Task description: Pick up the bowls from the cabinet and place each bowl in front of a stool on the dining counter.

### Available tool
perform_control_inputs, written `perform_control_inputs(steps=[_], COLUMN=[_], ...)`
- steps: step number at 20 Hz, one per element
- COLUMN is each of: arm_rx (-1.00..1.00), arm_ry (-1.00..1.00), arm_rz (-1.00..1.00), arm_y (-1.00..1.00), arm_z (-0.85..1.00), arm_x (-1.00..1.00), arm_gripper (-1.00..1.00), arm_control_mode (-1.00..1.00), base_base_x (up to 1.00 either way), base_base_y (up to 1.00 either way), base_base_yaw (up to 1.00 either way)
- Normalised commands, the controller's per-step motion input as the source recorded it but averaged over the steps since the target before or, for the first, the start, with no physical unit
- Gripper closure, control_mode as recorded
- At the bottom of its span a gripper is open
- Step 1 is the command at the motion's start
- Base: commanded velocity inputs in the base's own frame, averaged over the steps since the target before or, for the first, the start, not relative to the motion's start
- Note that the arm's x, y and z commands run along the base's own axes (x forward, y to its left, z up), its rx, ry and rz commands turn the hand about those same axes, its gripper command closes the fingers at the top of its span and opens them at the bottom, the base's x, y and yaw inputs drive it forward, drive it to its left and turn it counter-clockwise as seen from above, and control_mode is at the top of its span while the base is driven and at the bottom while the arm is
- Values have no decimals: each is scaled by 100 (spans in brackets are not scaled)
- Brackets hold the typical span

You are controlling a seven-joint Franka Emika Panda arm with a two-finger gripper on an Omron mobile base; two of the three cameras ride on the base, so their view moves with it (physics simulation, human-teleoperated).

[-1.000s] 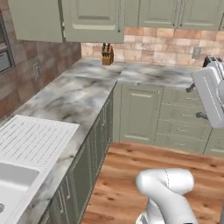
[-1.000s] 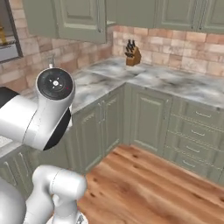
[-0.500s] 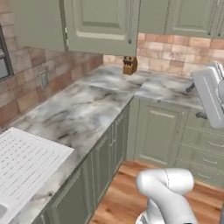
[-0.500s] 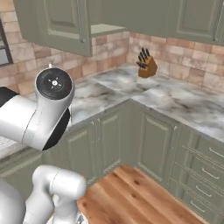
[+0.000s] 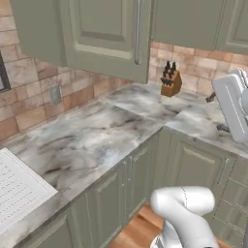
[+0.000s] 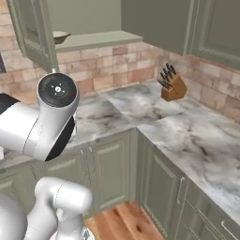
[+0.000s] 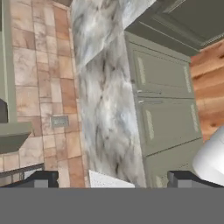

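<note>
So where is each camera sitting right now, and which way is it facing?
Left base view: behind the arm's left, facing the cabinet door and corner counter; elbow at lower right.
Right base view: behind its right, facing the open shelf with a bowl; arm at left.
Hand view: on the rolled hand, along the counter; claw fingertips at bottom.
Both base views share the knife block.

Your arm [image 5: 186, 213] rises from its white base link at the lower right of the left base view, and the flat white hand of your gripper stands near the right edge. In the right base view, your large wrist joint [image 6: 57, 92], white with a dark round cap, sits at the left, above the rounded lower link [image 6: 61, 201]. In the hand view, your gripper [image 7: 111, 180] shows two dark fingertips [image 7: 41, 179] set wide apart, holding nothing.
</note>
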Motion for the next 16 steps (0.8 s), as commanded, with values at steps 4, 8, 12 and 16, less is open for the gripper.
perform_control_inputs(steps=[4,8,12,16], arm_rx=[0,0,0,0], arm_ry=[0,0,0,0], arm_rz=[0,0,0,0], arm_y=[0,0,0,0], arm_z=[0,0,0,0], arm_x=[0,0,0,0], arm_gripper=[-100,-100,-100,-100], arm_control_mode=[100,100,100,100], base_base_x=[100,100,100,58], base_base_y=[-66,-63,-52,-5], base_base_yaw=[52,53,50,40])
